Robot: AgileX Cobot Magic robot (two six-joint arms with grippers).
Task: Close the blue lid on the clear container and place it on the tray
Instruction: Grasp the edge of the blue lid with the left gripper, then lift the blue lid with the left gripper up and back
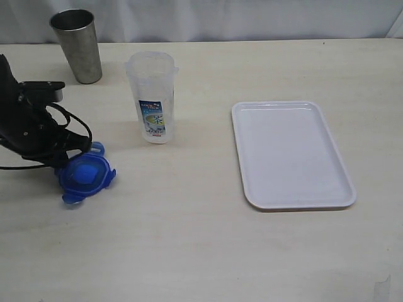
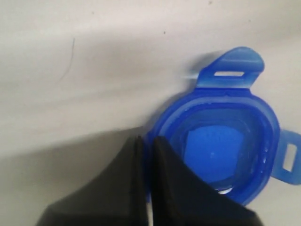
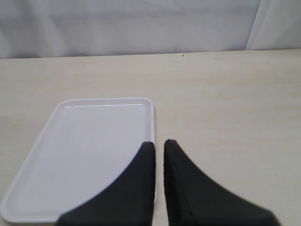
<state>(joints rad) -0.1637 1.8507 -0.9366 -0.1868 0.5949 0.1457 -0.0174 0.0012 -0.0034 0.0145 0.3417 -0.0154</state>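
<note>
— What sits in the lower middle of the frame?
— The right gripper (image 3: 159,144): two black fingers pressed nearly together, gripping nothing.
— And at lower left?
— A flat white rectangular plastic tray (image 3: 89,150) on the pale wooden table (image 3: 235,103). One finger overlaps its rim. White cloth (image 3: 127,23) spans the top.

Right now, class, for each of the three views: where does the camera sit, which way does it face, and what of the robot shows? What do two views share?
Exterior: high off the arms, looking down over clear container, steel cup and tray; the left gripper shows.
Left wrist: on the left arm, looking down at the blue lid; its closed fingers meet the rim.
Right wrist: on the right arm, low, facing across the tray; the shut right gripper shows.
Shared: exterior and right wrist both see the tray.
</note>
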